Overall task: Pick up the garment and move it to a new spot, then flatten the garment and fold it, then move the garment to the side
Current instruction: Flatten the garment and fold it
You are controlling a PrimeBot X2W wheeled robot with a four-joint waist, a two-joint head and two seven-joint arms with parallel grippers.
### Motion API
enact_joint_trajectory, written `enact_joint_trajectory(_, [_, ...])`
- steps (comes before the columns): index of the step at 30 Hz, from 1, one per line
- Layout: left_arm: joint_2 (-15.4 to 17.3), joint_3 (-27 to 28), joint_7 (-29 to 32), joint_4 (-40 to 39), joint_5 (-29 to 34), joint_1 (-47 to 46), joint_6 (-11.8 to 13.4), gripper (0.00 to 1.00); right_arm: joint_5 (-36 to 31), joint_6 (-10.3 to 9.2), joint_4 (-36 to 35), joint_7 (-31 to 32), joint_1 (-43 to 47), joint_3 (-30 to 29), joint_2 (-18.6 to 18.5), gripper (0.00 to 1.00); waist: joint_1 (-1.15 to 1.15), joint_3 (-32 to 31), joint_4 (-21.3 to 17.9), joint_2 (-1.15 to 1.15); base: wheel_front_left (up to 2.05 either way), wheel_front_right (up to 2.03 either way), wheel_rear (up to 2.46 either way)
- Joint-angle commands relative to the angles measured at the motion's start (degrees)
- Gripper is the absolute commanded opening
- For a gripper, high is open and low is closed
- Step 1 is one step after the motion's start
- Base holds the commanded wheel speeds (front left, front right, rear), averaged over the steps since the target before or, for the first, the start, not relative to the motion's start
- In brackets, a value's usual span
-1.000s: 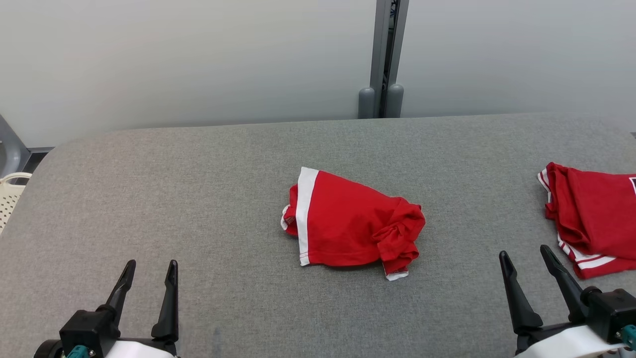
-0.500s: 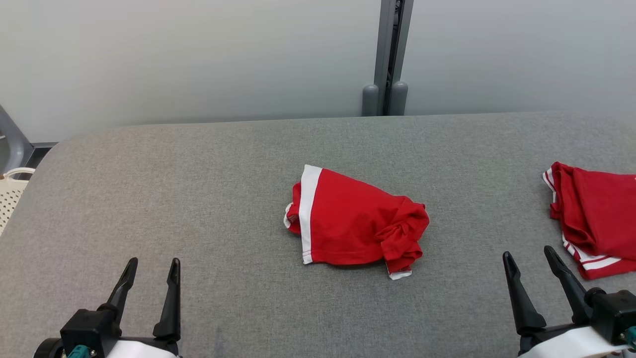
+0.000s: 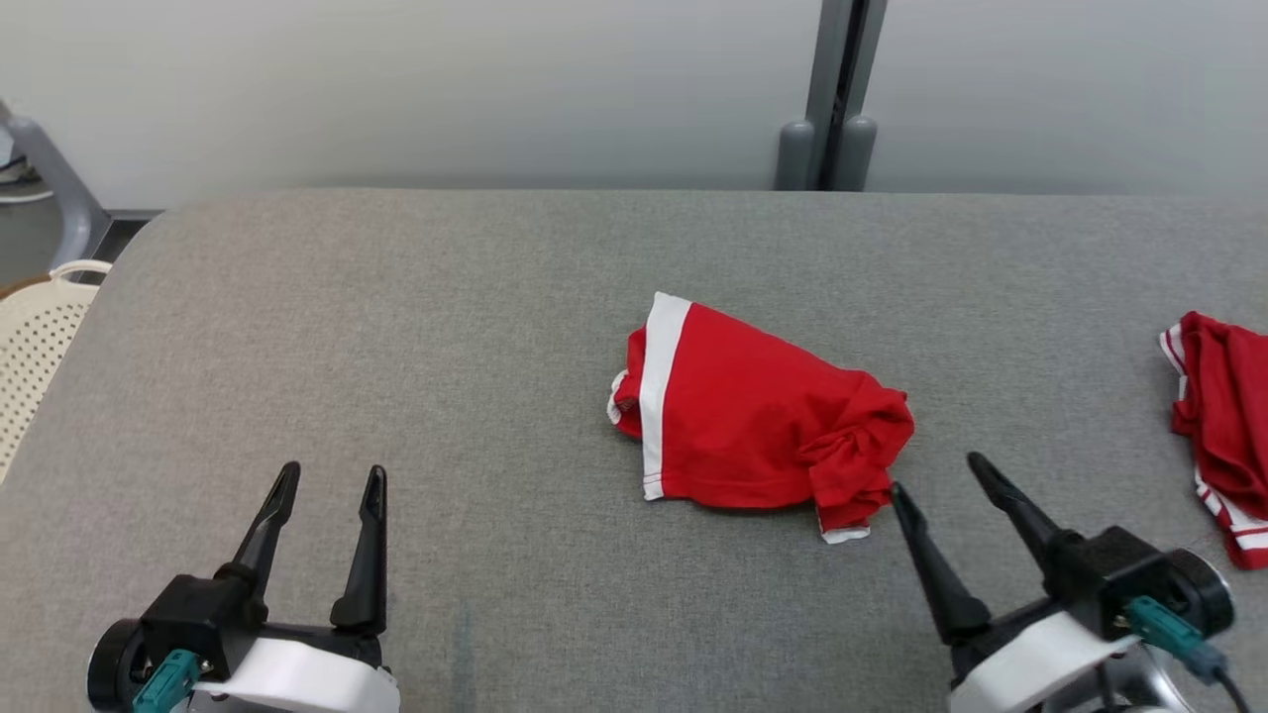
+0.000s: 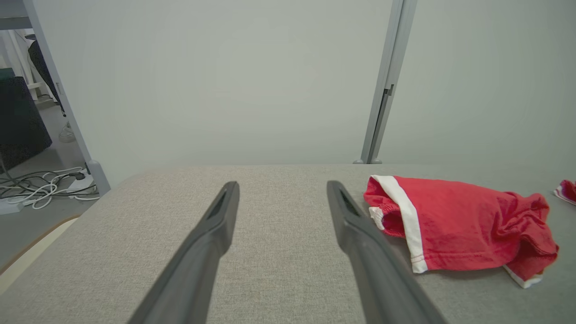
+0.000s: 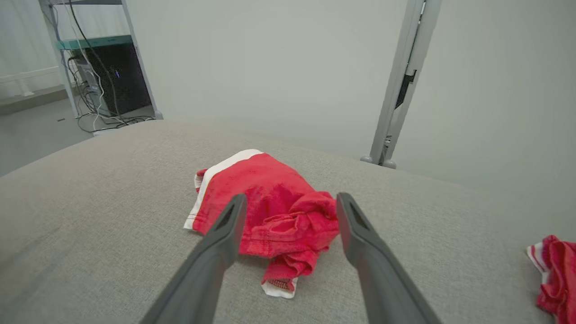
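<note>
Just beside the garment (image 3: 755,426) (red, white-trimmed), the right jaws gape.

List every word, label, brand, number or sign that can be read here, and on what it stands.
No text can be read.
The garment has a plain white band, no print.
The second garment has white stripes, no letters.
The left gripper and right gripper bear no legible marks.
The dark box is too far to read.

Head view from above, wrist views low, level — sharing the garment (image 3: 753,426)
</note>
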Motion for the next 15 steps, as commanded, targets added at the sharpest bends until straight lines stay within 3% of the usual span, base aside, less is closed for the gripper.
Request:
enact_joint_trajectory(1, [-0.05, -0.19, -0.46, 0.02, 0.21, -1.73, -0.27, 1.0, -0.21, 0.02, 0.59, 0.65, -1.95, 2.62, -1.48, 1.0, 0.0, 2.34, 2.12, 0.0, 0.0, 0.0, 0.0])
enact_joint_trajectory(9, [-1.94, -1.9, -2.63, 2.48, 0.37, -7.03, -1.55, 1.0, 0.22, 0.01, 6.23, 3.88, -13.44, 19.17, -9.88, 1.0, 0.0, 8.1, 6.79, 0.0, 0.0, 0.0, 0.0])
enact_joint_trajectory(15, [-3.98, -2.99, -4.8, 5.57, -0.12, -10.81, -2.89, 1.0, -1.65, 0.01, 11.7, 8.32, -20.5, 25.0, -14.98, 1.0, 0.0, 11.85, 9.29, 0.0, 0.0, 0.0, 0.0])
